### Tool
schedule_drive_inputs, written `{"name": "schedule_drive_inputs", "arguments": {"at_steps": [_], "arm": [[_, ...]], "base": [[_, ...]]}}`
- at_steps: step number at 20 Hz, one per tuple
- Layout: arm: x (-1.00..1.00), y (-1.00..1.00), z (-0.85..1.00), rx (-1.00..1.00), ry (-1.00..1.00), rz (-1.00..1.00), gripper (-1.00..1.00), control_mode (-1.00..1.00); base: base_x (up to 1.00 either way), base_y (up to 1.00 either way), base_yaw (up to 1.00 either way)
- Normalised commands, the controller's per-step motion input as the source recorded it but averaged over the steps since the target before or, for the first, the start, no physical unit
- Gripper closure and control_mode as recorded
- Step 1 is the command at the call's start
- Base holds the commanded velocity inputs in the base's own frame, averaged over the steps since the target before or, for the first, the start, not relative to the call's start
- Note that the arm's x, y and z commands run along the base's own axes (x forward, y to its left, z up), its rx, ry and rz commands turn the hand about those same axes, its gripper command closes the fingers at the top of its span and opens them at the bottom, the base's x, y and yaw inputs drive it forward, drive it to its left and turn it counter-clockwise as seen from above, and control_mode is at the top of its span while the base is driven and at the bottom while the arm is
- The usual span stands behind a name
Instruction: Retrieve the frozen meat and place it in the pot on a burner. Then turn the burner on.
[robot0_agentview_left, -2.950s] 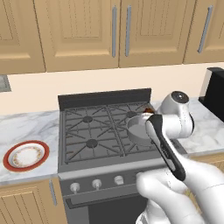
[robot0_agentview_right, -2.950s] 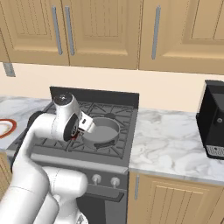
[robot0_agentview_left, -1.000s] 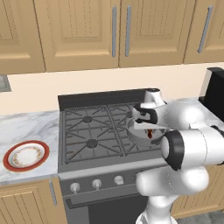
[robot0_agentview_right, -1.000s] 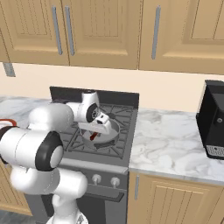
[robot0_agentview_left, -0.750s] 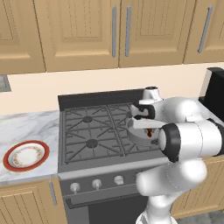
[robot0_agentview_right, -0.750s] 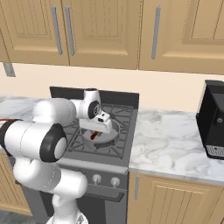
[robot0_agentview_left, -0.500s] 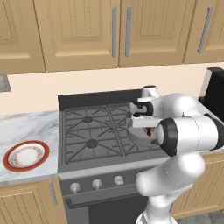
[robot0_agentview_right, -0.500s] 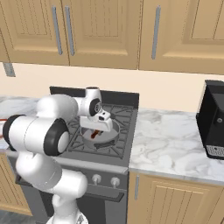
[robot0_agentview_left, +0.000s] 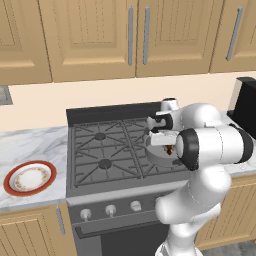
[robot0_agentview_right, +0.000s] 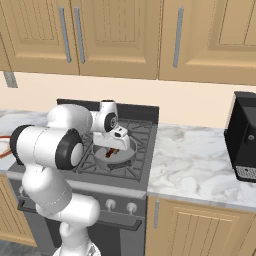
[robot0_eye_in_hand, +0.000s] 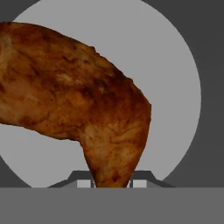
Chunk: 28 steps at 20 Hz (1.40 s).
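The frozen meat (robot0_eye_in_hand: 74, 100), a reddish-brown drumstick, is pinched at its narrow end in my gripper (robot0_eye_in_hand: 111, 180), which is shut on it. Behind it lies the grey round floor of the pot (robot0_eye_in_hand: 175, 65). In the left base view my gripper (robot0_agentview_left: 167, 145) points down over the pot (robot0_agentview_left: 152, 154) on the stove's front right burner, and the meat (robot0_agentview_left: 169, 149) hangs just above or inside the pot's rim. The right base view has the gripper (robot0_agentview_right: 114, 147) holding the meat (robot0_agentview_right: 112, 152) over the pot (robot0_agentview_right: 122, 159). Whether the meat touches the pot floor I cannot tell.
A red-rimmed white plate (robot0_agentview_left: 30, 177) sits on the marble counter left of the stove. Round knobs (robot0_agentview_left: 110, 210) line the stove front. A black coffee machine (robot0_agentview_right: 245, 135) stands on the counter to the right. Wall cabinets hang above.
The arm has turned its wrist and stayed over the pot, carrying the meat. In the last second the hand shifted slightly farther back. The jaws stay shut on the meat.
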Motion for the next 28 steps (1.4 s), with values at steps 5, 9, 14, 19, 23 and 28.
{"name": "schedule_drive_inputs", "arguments": {"at_steps": [5, 9, 14, 19, 23, 28], "arm": [[0.13, -0.05, -0.06, 0.0, 0.0, 0.0, 1.0, -1.0], [0.06, -0.02, -0.15, 0.0, 0.0, 0.0, 1.0, -1.0], [0.0, 0.0, -0.24, 0.0, 0.0, 0.0, 1.0, -1.0], [0.0, 0.0, -0.32, 0.0, 0.0, 0.0, 1.0, -1.0], [0.0, -0.03, -0.22, 0.0, 0.0, 0.0, 1.0, -1.0], [0.0, 0.0, 0.0, 0.0, 0.0, 0.0, -1.0, -1.0]], "base": [[0.0, 0.0, 0.0], [0.0, 0.0, 0.0], [0.0, 0.0, 0.0], [0.0, 0.0, 0.0], [0.0, 0.0, 0.0], [0.0, 0.0, 0.0]]}}
